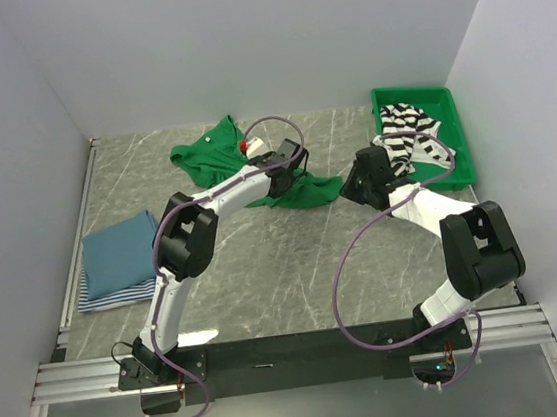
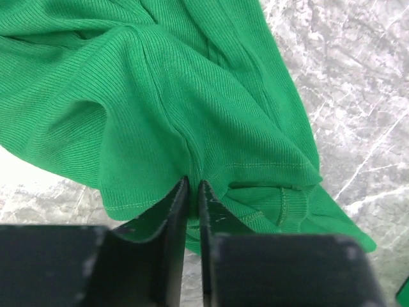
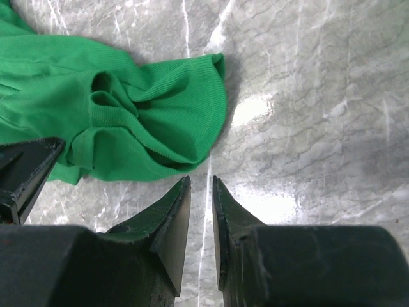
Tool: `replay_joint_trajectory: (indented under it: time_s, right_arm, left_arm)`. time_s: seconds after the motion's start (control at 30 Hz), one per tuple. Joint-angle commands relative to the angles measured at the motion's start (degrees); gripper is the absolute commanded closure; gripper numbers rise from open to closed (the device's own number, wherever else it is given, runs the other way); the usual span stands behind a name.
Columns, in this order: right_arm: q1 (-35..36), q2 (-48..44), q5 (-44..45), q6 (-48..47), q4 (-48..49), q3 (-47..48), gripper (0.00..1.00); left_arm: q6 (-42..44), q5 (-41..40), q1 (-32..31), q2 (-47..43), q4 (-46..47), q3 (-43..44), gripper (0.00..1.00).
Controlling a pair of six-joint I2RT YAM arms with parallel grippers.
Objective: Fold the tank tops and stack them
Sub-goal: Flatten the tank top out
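Observation:
The green tank top (image 1: 214,150) lies crumpled at the back middle of the table, one end drawn toward the centre. My left gripper (image 1: 289,167) is shut on a fold of it (image 2: 192,83), with cloth pinched between the fingertips (image 2: 193,185). My right gripper (image 1: 350,188) hovers just right of the top's near edge (image 3: 147,109); its jaws (image 3: 201,182) stand almost together, with only bare table between them. The black-and-white striped top (image 1: 411,133) is heaped in the green bin (image 1: 457,138). The solid blue top (image 1: 120,252) lies folded on the blue-white striped one (image 1: 103,299) at the left.
The marble tabletop (image 1: 295,267) has white walls on three sides and a metal rail (image 1: 77,252) along the left edge. A small red part of the left arm shows by the green top. The left gripper's finger (image 3: 25,173) shows at the left of the right wrist view.

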Motion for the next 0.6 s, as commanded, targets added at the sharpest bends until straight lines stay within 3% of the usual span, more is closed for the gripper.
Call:
replay_joint_trajectory:
  time_s: [0.0, 0.17, 0.57]
  right_arm:
    - [-0.77, -1.43, 0.02, -0.07, 1.98, -0.25, 0.73]
    - [-1.64, -0.55, 0.11, -0.42, 2.06, 0.36, 0.73]
    - [-2.35, 8.49, -0.68, -4.90, -0.40, 8.79, 0.61]
  left_arm:
    - [-0.25, -0.15, -0.32, -2.29, 0.70, -1.16, 0.85]
    - [0.97, 0.55, -0.32, -7.03, 2.90, -6.42, 0.99]
    - [3.00, 3.72, 0.12, -20.83, 9.75, -24.08, 0.99]
